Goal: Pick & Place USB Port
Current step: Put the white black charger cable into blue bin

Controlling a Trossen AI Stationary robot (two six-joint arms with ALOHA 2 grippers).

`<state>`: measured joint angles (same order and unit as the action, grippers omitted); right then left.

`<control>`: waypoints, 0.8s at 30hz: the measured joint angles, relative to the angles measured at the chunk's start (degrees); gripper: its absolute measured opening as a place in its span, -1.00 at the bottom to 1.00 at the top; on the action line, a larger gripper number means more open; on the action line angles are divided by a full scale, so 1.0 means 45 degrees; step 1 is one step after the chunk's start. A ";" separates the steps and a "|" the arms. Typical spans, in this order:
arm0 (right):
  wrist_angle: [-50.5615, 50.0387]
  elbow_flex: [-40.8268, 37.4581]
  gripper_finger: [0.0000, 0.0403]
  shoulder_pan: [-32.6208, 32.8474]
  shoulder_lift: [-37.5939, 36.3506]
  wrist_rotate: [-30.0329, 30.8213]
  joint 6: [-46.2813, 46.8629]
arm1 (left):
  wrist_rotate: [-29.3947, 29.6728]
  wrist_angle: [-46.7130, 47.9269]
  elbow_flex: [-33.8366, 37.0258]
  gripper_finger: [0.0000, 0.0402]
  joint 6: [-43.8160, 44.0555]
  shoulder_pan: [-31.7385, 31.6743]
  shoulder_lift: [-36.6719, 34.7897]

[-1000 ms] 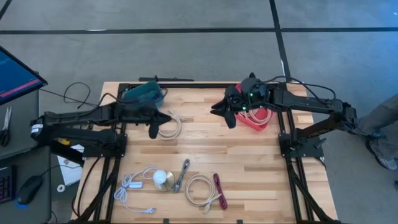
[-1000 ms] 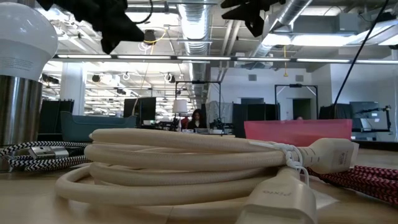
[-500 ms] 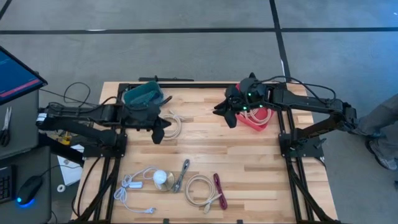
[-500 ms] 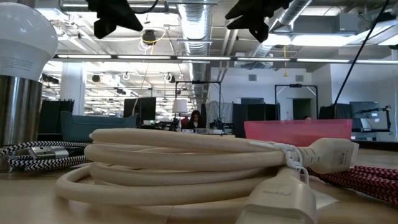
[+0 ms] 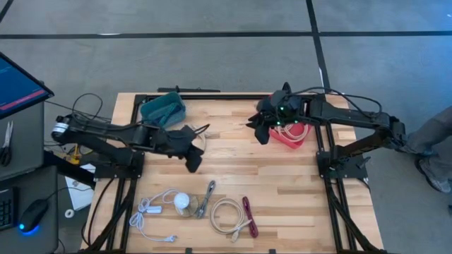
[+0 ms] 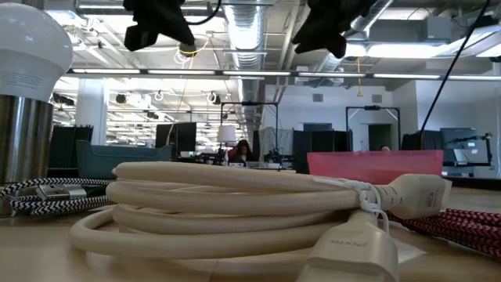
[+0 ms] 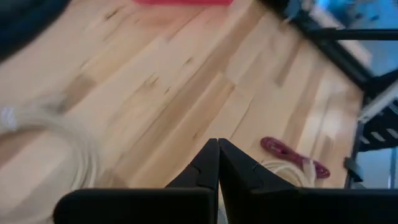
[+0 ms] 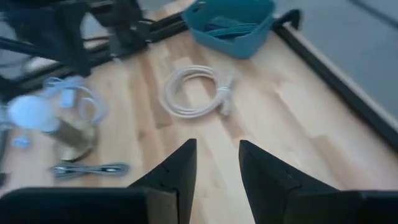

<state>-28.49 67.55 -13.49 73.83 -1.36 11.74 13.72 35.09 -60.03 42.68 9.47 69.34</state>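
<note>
The left tool had moved from beside the teal bin out over the table, fingers pressed together. The right tool, fingers spread, stayed beside the red bin. The right wrist view showed the white cable coil lying near the teal bin.

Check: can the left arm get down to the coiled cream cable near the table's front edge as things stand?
Probably yes. The left gripper hovers over bare wood with its fingers shut, and nothing lies between it and the cream cable. The red cord sits right beside the coil, so the approach needs care, and the fingers must open first.
</note>
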 joint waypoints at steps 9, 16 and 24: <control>-0.0455 -0.0001 -0.57 -0.0880 -0.0016 0.0315 -0.0510 | -0.0914 0.1905 -0.0433 -0.98 0.2753 0.0035 0.0394; -0.0432 -0.0001 -0.65 -0.1731 -0.0016 0.0321 -0.1077 | -0.0605 0.0753 -0.0439 -0.98 0.3320 0.0055 0.0416; -0.0434 -0.0001 -0.66 -0.2213 -0.0016 0.0330 -0.0987 | -0.0253 0.0260 -0.1041 -0.99 0.3243 0.0458 0.1856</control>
<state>-30.45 67.55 -23.45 73.76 0.13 7.30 12.58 36.26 -64.71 57.27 11.54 77.69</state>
